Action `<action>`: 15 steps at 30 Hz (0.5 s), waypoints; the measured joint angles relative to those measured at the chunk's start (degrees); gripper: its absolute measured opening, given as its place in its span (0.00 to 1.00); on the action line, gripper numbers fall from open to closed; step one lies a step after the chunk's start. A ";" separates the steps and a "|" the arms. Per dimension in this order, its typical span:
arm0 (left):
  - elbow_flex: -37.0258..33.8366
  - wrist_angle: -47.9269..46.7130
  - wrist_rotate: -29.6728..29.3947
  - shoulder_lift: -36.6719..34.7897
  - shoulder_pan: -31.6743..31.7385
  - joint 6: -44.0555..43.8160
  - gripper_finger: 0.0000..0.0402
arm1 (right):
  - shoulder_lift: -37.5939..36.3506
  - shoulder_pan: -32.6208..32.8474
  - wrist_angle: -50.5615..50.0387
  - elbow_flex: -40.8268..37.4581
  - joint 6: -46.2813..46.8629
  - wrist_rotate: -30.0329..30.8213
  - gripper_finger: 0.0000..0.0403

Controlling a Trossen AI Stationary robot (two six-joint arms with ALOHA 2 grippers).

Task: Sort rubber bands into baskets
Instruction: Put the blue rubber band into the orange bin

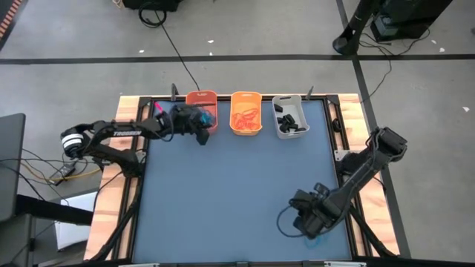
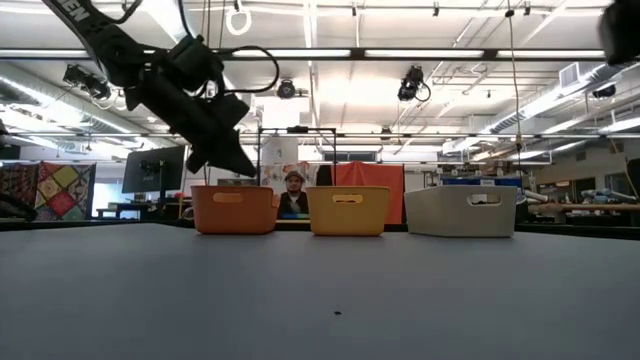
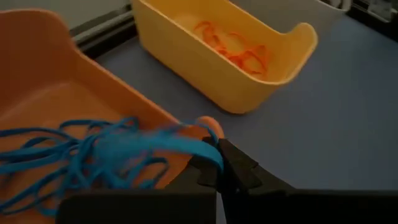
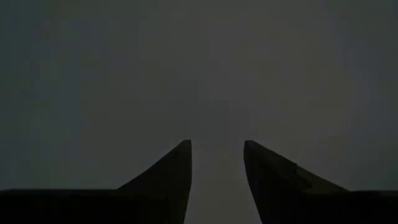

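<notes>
At the upper left of the high view, the left hand [image 1: 202, 133] is held at the orange basket [image 1: 202, 99], so its load can drop in. In the left wrist view, it is clamped on a blue rubber band [image 3: 186, 142]. At lower right, the right hand [image 1: 310, 222] is kept apart, empty, just above the desk [image 1: 230, 193].
</notes>
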 joint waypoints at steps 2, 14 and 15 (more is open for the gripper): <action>0.09 -0.20 0.00 0.00 1.42 -0.04 0.02 | 0.00 1.65 0.72 -0.83 3.17 0.04 0.39; 0.11 -1.85 -0.64 0.01 9.33 2.72 0.34 | 0.00 4.21 0.43 -1.69 4.82 -6.90 0.39; 0.27 -3.20 -0.63 0.01 9.69 2.73 0.37 | 0.00 4.21 0.69 -1.69 5.48 -8.62 0.39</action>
